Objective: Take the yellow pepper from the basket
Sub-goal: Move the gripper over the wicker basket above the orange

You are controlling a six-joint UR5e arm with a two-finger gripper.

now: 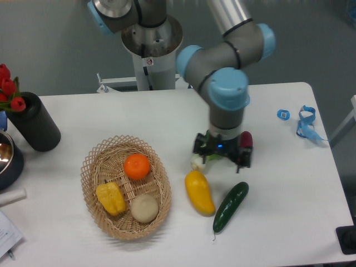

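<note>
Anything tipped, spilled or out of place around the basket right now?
Nothing stands out. The yellow pepper lies inside the basket beside an orange. The gripper hangs to their right, over the loose vegetables.

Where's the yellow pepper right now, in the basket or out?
In. The yellow pepper lies on the basket floor, beside an orange and a beige round item. The gripper is off to the side, not holding it.

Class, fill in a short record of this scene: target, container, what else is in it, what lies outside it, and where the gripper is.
target: yellow pepper, lower left in the basket
container: wicker basket
also inside: orange, beige round item
outside on table: yellow squash, cucumber
gripper: gripper over table right of basket, holding nothing visible
</note>
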